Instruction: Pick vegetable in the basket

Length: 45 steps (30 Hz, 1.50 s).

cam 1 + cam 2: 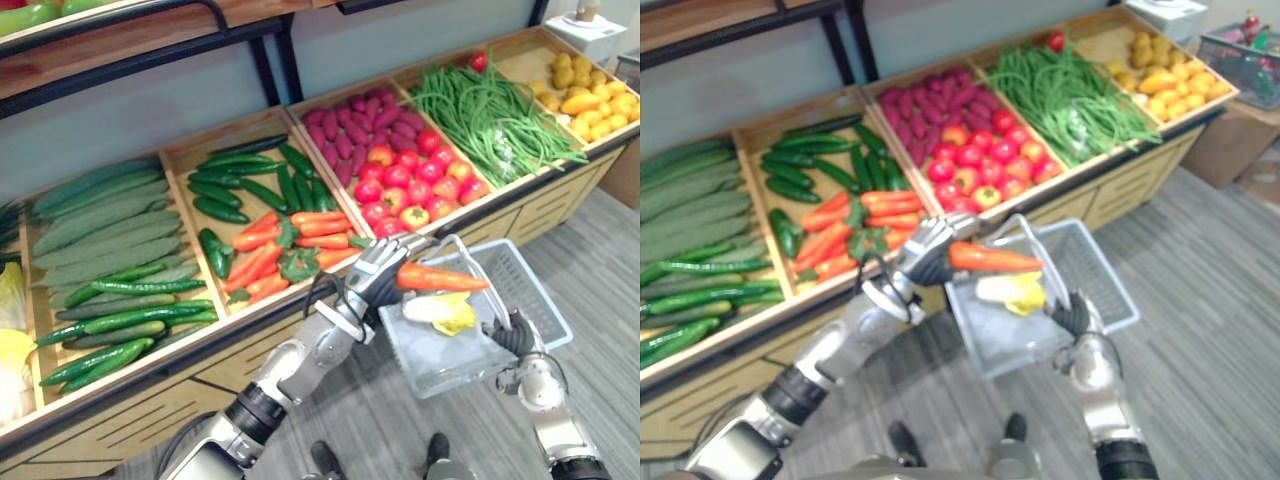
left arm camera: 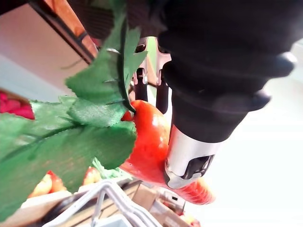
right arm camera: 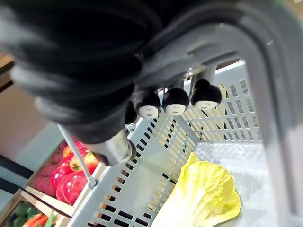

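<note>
My left hand (image 1: 375,268) is shut on an orange carrot (image 1: 440,278) and holds it level over the shelf-side edge of the pale grey basket (image 1: 540,290). The left wrist view shows that carrot (image 2: 150,142) with its green leafy top (image 2: 71,132) against my fingers. A yellow-green cabbage (image 1: 442,311) lies inside the basket. My right hand (image 1: 515,338) is curled round the basket's grey handle (image 3: 265,80), fingertips (image 3: 176,101) wrapped over it, carrying the basket in front of the shelf.
A wooden sloped display (image 1: 250,330) holds bins of cucumbers (image 1: 110,230), carrots (image 1: 290,245), tomatoes (image 1: 410,180), purple sweet potatoes (image 1: 365,125), green beans (image 1: 490,115) and yellow fruit (image 1: 590,95). Grey striped floor (image 1: 600,250) lies to the right. My own feet (image 1: 435,450) stand below.
</note>
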### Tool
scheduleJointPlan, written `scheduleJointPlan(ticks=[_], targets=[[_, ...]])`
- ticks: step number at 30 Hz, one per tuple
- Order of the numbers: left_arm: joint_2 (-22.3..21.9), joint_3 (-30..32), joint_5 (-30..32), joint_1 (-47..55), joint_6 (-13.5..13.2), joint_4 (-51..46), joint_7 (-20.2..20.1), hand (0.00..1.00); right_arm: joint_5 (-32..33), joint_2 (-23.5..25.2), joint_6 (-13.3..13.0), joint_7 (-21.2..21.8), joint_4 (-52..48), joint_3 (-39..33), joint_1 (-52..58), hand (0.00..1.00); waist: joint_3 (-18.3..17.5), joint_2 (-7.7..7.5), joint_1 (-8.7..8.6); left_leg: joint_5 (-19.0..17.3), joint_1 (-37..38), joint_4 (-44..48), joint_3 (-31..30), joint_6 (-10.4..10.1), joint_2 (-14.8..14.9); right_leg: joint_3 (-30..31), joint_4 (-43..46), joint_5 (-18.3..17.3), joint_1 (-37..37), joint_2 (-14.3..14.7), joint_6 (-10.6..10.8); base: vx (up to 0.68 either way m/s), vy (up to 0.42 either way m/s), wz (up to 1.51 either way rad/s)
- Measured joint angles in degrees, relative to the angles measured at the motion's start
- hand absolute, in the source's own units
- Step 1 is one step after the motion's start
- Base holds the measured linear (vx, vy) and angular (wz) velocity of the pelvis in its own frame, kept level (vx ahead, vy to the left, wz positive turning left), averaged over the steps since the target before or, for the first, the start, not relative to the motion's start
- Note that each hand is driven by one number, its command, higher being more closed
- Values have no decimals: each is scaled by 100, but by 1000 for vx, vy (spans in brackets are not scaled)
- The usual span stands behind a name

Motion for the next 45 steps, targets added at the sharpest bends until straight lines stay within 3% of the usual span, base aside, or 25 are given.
scheduleJointPlan(ticks=[5,7,17,24,25,45], targets=[[-284,-107,19,-57,192,602,-12,100,55,31,-14,85,-387,46,364,100,0,0,-34,-23,68,0,29,-26,14,128,-33,3,-4,30,3,9,-20,-15],[-315,-173,115,-59,230,841,-12,100,213,82,-36,111,-456,48,437,100,2,-4,-140,-41,75,-1,46,-29,30,161,-43,3,-14,50,2,-11,-17,-9],[-692,-191,280,-126,379,1715,17,100,398,111,-163,110,-776,59,742,100,3,-9,-281,-76,79,-1,204,-76,88,301,-87,32,-105,118,-9,-12,-9,-8],[-772,-239,454,-291,484,2134,75,100,394,204,-168,85,-777,59,788,100,8,-17,-293,-79,75,-1,208,-80,92,301,-107,32,-107,127,-9,-12,-6,0],[-775,-274,455,-291,484,2137,76,0,393,221,-168,84,-777,60,788,100,8,-17,-293,-79,74,-1,206,-80,92,298,-108,32,-106,126,-9,-42,-19,2],[-919,-504,442,-290,467,2149,75,0,378,256,-168,58,-746,95,831,100,-6,-57,-288,-78,60,-2,136,-79,85,180,-108,31,-73,104,-6,-1,0,0]])
